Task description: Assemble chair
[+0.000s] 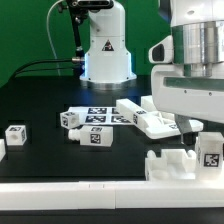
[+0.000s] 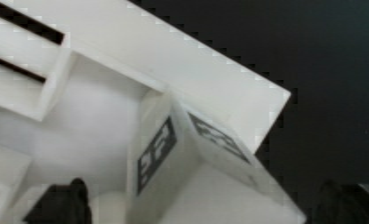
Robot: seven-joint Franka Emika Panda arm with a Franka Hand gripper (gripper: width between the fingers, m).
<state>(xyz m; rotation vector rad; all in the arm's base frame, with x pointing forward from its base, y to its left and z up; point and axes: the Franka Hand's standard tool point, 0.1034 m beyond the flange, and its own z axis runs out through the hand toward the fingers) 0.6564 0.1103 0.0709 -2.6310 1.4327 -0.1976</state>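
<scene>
white rail (image 1: 60, 190) runs in front; behind it, the gripper (image 2: 202, 200) hangs spread wide over a tagged chair piece (image 2: 110, 110).

Words and numbers: none can be read in either view; the only signs are black-and-white square tags and a warning triangle on the robot's base.
Marker board (image 1: 103, 117): two rows of square tags, patterns only.
Far-left block (image 1: 14, 134), at the exterior view's left: tags on its top and right faces.
Middle block (image 1: 70, 119), touching the marker board's left end: two tags.
Near block (image 1: 93, 139): two tags.
Right block (image 1: 210, 150): two tags.
White part (image 2: 190, 150) in the wrist view: two blurred tags on adjoining faces.
</scene>
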